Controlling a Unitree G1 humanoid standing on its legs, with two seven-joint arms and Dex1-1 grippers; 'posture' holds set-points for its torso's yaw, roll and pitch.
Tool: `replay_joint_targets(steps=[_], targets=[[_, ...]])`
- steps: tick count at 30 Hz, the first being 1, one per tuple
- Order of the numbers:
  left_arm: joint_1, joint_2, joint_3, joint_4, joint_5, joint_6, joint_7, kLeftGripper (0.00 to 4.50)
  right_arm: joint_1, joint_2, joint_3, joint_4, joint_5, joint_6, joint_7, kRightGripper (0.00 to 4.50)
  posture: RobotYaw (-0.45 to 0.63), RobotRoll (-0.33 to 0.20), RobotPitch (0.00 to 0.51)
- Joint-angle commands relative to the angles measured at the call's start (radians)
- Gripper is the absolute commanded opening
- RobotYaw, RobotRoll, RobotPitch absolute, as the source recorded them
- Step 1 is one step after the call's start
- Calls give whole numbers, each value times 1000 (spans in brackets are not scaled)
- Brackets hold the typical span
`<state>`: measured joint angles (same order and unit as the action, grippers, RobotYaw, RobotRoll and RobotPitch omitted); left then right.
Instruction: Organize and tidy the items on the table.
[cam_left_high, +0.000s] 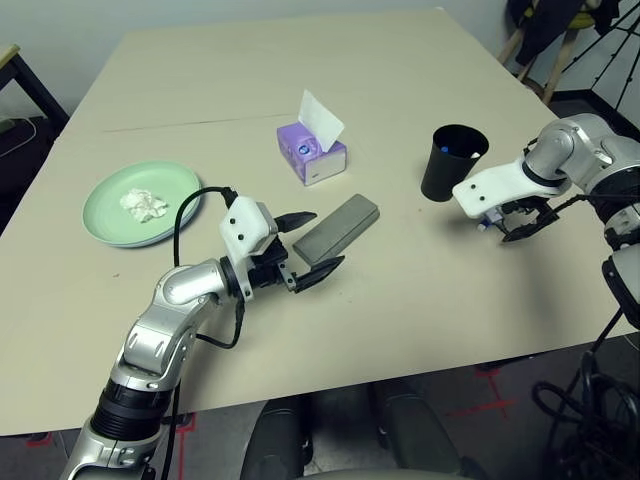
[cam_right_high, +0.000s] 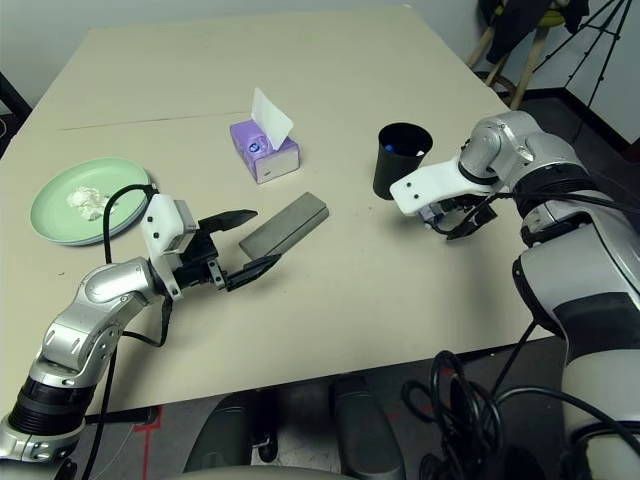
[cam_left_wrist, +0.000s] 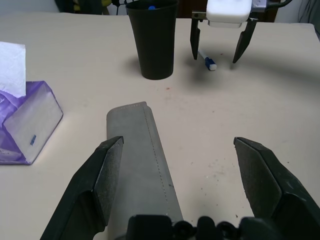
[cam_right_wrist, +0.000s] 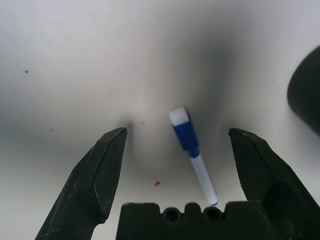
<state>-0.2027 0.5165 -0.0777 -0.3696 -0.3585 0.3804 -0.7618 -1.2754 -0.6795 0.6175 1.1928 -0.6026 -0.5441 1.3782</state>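
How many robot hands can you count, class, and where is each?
2. The left hand is open at the grey glasses case; the right hand is open over a pen, near the black cup. Neither is hidden.

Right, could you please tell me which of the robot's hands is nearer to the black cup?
The right. The right hand is just beside the black cup, over a pen; the left hand is farther off, by the grey case.
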Motion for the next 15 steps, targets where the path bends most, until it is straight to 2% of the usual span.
replay_joint_targets(steps=[1,15], targets=[[18,12,10,-40,-14,28,9,4500,-14,14,11,30,-23,-30,-11,4477,47,0,198],[66,34,42,-127,-32,94,50,4500,-58,42,115,101,-178,-168,-78,4477,124,0,226]])
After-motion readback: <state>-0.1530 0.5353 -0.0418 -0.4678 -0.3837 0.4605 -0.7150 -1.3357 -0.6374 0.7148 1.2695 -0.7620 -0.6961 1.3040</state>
